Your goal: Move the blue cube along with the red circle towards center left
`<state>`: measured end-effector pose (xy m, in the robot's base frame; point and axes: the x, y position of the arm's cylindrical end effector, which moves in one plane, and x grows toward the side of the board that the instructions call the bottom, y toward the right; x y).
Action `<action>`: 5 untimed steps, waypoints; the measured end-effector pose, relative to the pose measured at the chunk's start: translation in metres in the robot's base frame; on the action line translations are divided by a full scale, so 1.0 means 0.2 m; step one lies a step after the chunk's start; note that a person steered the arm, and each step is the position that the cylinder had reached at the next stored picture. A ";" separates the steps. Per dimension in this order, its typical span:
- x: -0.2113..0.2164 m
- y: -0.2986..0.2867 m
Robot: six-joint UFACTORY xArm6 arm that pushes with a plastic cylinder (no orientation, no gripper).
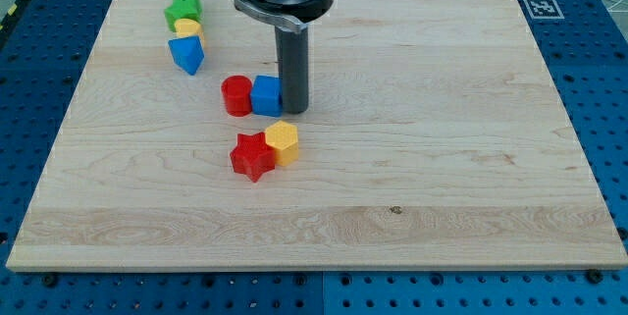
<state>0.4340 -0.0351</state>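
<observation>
The blue cube (266,96) sits left of the board's middle, touching the red circle (236,95) on its left side. My tip (294,110) rests on the board right against the blue cube's right side. The rod rises from there to the arm's grey head at the view's top.
A red star (252,156) and a yellow hexagon (283,142) touch each other just below the pair. At the upper left stand a green block (183,6), a small yellow block (187,28) and a blue triangular block (186,54). The wooden board (442,158) lies on a blue pegboard.
</observation>
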 end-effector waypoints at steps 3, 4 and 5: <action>-0.07 -0.23; -0.05 -0.18; 0.08 -0.08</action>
